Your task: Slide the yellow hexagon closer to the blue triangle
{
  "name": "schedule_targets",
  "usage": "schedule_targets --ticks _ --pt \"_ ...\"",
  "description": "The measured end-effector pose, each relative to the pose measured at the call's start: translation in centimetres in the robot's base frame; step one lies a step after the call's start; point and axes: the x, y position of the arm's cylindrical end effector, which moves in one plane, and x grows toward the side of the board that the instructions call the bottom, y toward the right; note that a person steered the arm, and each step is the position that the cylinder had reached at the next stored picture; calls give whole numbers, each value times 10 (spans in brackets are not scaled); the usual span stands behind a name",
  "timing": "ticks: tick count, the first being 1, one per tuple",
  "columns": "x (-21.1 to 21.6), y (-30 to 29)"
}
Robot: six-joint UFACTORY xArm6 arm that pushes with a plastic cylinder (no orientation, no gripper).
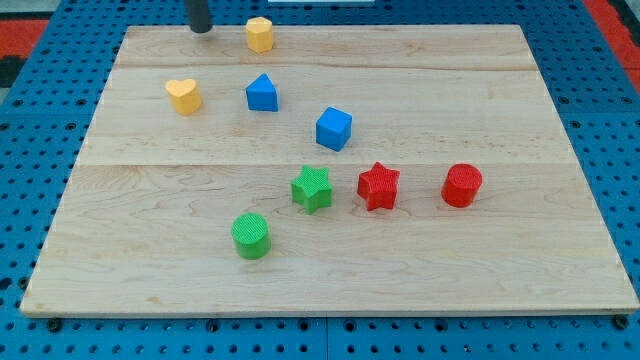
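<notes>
My tip [201, 30] is at the view's top edge of the light wooden board [480, 260], a little to the left of the small yellow hexagon block [260, 34]. They do not touch. My arm ends in a plain dark rod, so it has no fingers to spread or pinch. The blue triangle block [262, 93] sits below the hexagon, near it but apart. A yellow heart block [184, 96] sits left of the triangle.

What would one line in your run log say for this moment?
my tip: view's top, left of yellow hexagon, apart | blue triangle: just below hexagon, not touching | push: not begun
</notes>
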Motion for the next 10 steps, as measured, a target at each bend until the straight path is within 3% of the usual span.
schedule_targets --ticks 2,3,4,5,7,10 --pt "8 117" --pt "0 139" --pt "0 198" --pt "4 202" --pt "21 61" --pt "47 41"
